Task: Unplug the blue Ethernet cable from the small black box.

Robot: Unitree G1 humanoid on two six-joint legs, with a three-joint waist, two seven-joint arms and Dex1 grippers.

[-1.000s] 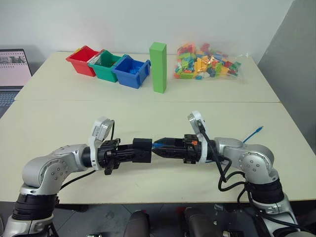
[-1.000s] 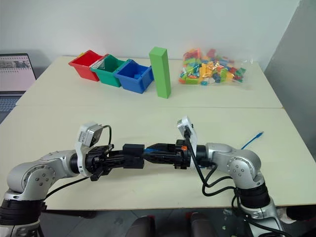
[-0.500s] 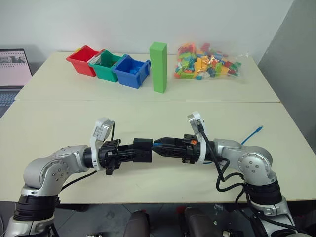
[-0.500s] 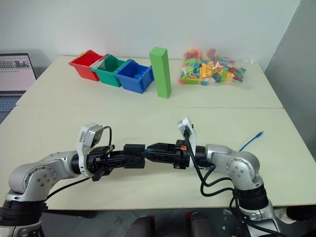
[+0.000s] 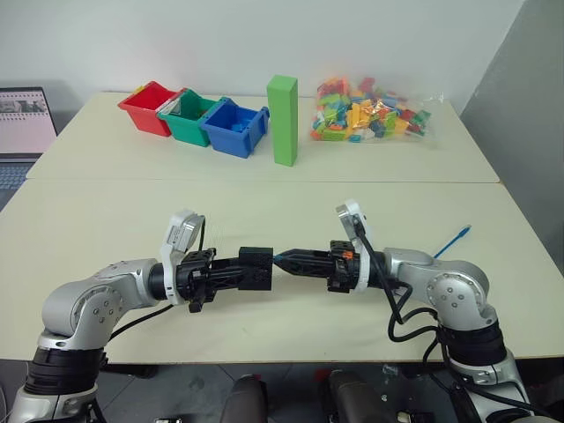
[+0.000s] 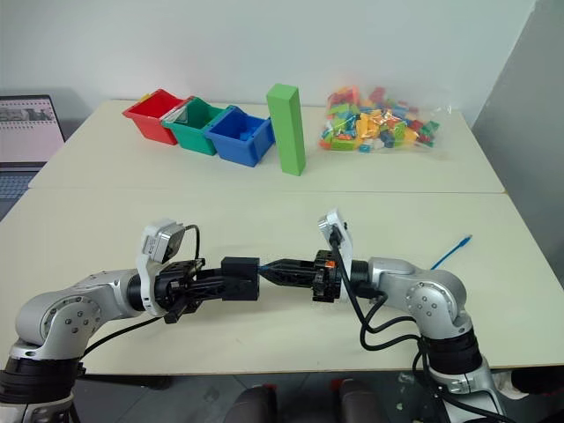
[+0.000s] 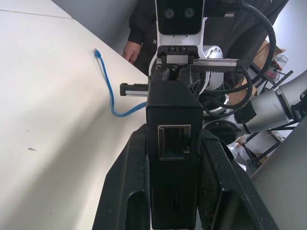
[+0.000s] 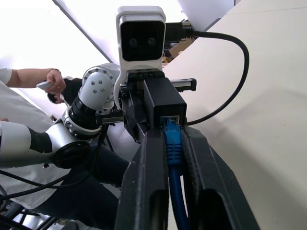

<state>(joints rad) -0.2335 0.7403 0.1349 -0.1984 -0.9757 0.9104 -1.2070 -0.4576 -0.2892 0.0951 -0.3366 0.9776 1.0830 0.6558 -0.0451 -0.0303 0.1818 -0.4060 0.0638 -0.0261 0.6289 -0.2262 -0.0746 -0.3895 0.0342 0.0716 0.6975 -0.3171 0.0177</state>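
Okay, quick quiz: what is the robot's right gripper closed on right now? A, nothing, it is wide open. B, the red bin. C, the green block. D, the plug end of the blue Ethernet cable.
D: the right gripper has its two black fingers pinched on the plug end of the blue Ethernet cable, right at the small black box held by the left gripper.

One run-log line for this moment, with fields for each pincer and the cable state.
left pincer: shut on small black box | right pincer: shut on blue Ethernet cable plug | cable: plug at port
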